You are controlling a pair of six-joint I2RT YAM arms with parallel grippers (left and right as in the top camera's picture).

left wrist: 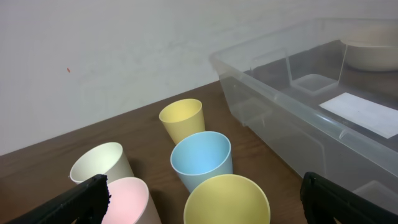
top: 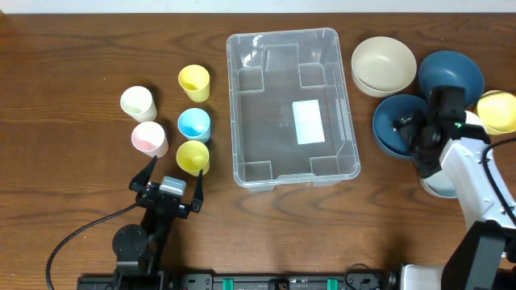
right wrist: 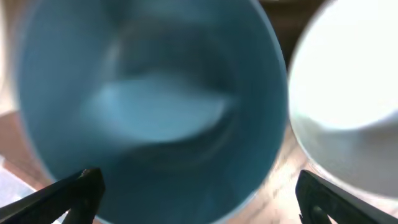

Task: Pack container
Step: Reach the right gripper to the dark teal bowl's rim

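Note:
The clear plastic container (top: 266,113) stands empty in the middle of the table, with a white label (top: 307,122) on its base. It also shows at the right of the left wrist view (left wrist: 261,81). My left gripper (top: 174,171) is open and empty just in front of a yellow cup (top: 193,157); that cup (left wrist: 227,202) sits between the fingers (left wrist: 208,205) in the left wrist view. My right gripper (top: 411,133) is open over a dark blue bowl (top: 393,121), which fills the right wrist view (right wrist: 149,106) between the fingers (right wrist: 196,199).
Left of the container stand a second yellow cup (top: 193,82), a cream cup (top: 138,102), a pink cup (top: 149,138) and a blue cup (top: 194,123). To its right lie a cream bowl (top: 384,64), another dark blue bowl (top: 450,74), a yellow bowl (top: 498,110) and a white bowl (right wrist: 348,93).

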